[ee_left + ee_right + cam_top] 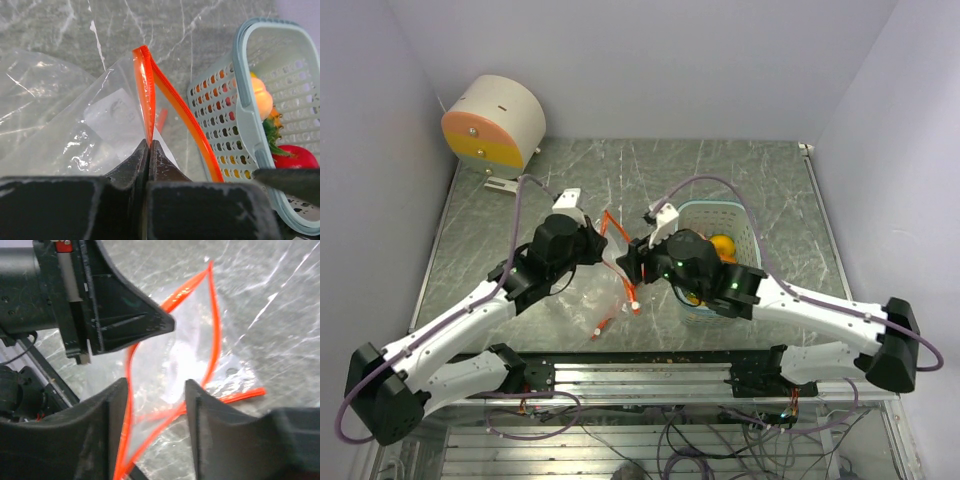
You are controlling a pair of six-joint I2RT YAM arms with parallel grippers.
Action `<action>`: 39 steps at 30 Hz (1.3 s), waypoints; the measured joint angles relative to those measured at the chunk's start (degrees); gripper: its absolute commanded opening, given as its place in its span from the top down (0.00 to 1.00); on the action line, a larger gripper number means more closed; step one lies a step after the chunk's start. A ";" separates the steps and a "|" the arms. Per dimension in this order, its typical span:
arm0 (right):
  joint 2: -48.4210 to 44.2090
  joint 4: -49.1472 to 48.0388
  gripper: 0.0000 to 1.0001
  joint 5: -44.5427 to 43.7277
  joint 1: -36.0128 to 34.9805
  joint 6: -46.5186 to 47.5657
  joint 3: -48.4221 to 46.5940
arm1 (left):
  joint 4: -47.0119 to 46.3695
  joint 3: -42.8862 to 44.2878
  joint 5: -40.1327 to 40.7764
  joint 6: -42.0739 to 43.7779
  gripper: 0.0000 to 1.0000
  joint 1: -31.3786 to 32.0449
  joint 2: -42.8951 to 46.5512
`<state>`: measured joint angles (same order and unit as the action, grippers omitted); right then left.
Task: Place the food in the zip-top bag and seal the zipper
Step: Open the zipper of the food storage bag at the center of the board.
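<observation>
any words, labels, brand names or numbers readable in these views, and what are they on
No text can be read in any view.
White label on the zip-top bag: faint grey print, too blurred to read.
Round drum with the orange and yellow face: only small dots, no lettering.
Teal basket: no marking shows.

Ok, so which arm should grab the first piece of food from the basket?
Right. The right gripper is open and that arm sits by the basket holding the food. The left gripper is shut on the zip-top bag, pinching its orange zipper edge.
</observation>
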<state>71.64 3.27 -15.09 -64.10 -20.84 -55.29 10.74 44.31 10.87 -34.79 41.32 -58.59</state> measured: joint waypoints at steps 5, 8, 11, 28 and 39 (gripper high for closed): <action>-5.31 2.34 0.25 -3.96 0.00 -1.01 -0.70 | 1.01 -0.02 1.27 0.70 0.93 -0.13 5.73; -4.28 4.26 0.25 -5.25 0.02 -1.44 -3.32 | 0.85 -0.50 1.16 1.09 0.93 -0.13 9.01; -1.99 5.05 0.25 -5.09 0.00 -1.86 -5.07 | -0.07 -1.60 0.48 1.38 0.93 -0.13 11.80; 11.23 10.19 0.85 -15.45 -0.11 -7.56 -9.35 | 3.43 0.70 -5.88 2.05 0.93 -0.13 16.50; 3.52 10.71 0.94 -28.35 -0.44 -13.57 -4.92 | 25.46 11.76 11.85 -0.68 0.81 0.09 15.87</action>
<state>75.16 13.98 -43.44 -64.53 -34.41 -60.20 36.21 56.07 22.72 -35.46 41.41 -42.72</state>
